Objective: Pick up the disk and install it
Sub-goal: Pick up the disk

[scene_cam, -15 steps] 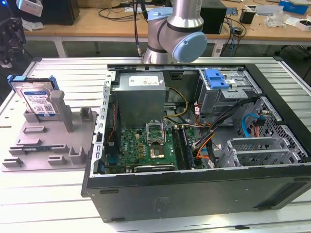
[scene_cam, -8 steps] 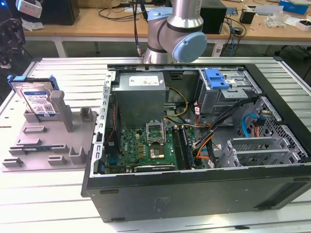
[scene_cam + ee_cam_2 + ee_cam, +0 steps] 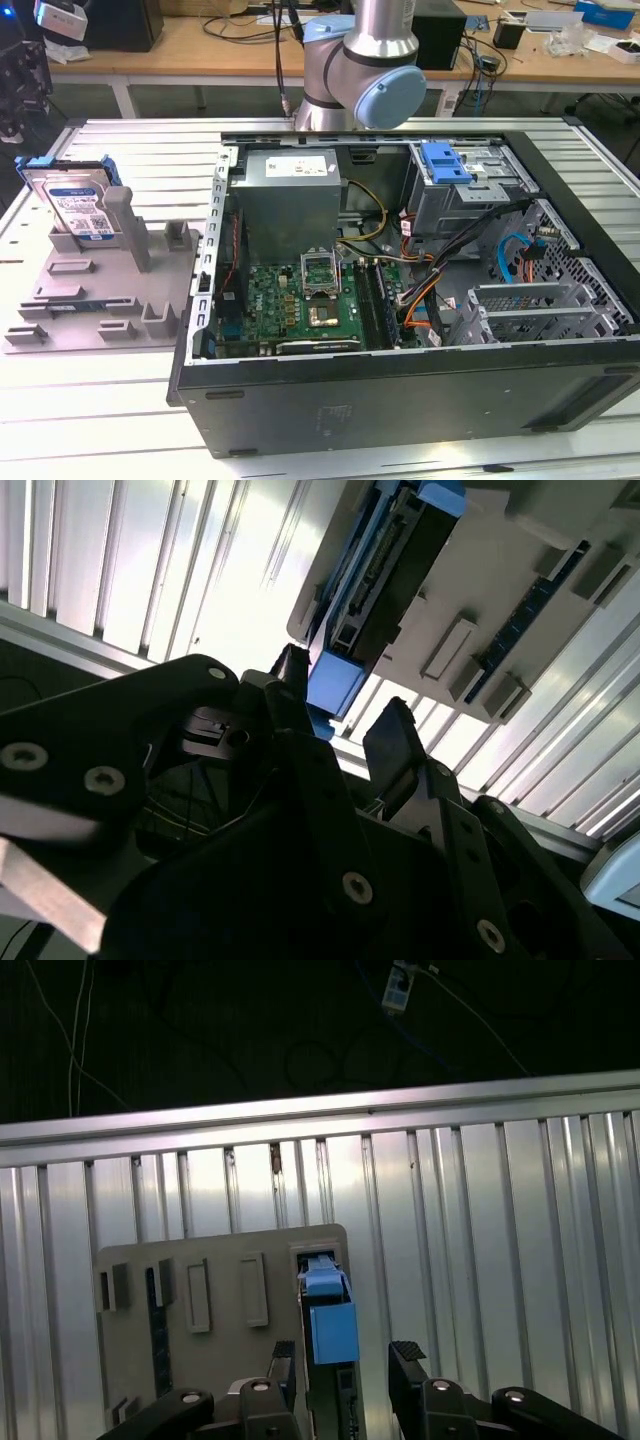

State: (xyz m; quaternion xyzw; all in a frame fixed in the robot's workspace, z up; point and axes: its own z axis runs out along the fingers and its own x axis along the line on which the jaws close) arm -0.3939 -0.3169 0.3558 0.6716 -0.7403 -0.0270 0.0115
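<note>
Upper left of the exterior view: the disk [image 3: 75,203], stood on end in a slotted grey plastic holder [image 3: 100,300], long axis near upright, leaning slightly back, labelled face toward the camera. Flat silver metal, blue plastic frame along the edges. Ribbed aluminium surface [image 3: 90,420] underneath. In the first wrist view, end effector [image 3: 345,1358] above the disk, black fingers spread wide, gripping nothing.

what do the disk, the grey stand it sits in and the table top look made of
The disk: silver metal casing with a dull sheen and a paper-like white-and-blue label; its blue frame looks like moulded plastic. The grey stand: matte, uniform grey, probably plastic. The table top: ribbed, brightly reflective, likely aluminium.
</note>
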